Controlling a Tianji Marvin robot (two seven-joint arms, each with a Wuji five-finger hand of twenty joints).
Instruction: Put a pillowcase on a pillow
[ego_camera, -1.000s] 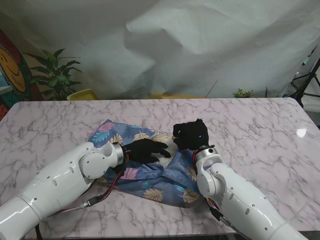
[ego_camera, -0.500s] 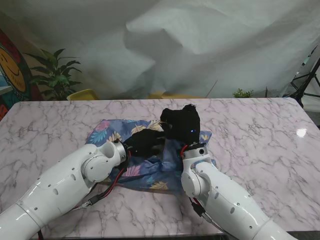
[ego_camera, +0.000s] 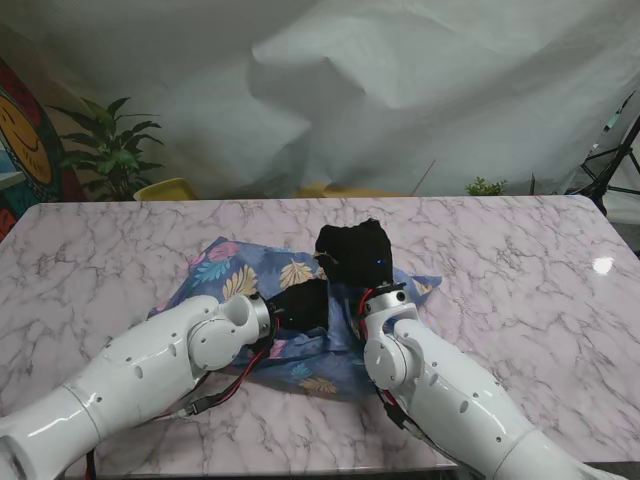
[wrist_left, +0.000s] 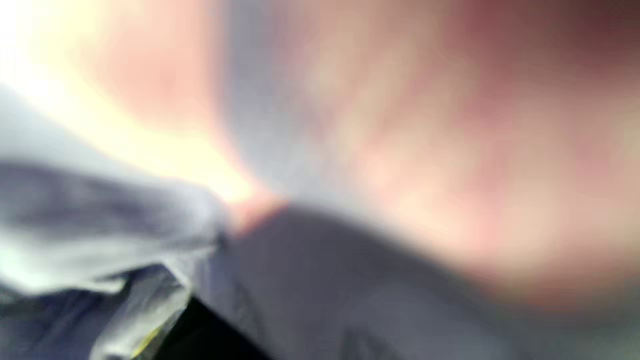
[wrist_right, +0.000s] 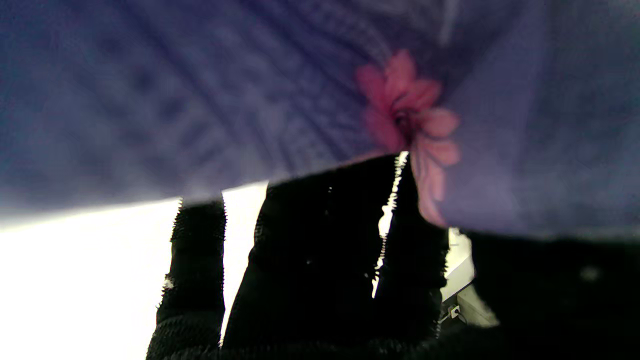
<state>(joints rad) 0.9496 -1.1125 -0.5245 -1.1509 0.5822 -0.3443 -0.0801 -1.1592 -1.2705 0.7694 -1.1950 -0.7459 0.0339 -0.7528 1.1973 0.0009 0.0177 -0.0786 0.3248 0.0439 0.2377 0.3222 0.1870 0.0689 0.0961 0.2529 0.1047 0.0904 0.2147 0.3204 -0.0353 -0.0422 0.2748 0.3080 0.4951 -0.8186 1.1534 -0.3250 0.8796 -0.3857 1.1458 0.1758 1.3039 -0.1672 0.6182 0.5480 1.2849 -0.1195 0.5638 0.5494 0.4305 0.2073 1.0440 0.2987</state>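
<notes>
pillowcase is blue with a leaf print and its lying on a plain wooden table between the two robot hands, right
Not quite. The blue leaf-print pillowcase lies on a white marble-patterned table, not plain wood, as the stand view shows. It is between the left robot hand and right robot hand.

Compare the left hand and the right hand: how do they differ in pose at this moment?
The right hand is raised above the blue floral pillowcase, fully visible; the left hand lies lower, partly covered by the fabric. The right hand sits farther from me, the left hand nearer. Both wear black gloves and touch the pillowcase; neither grip is clear.
</notes>
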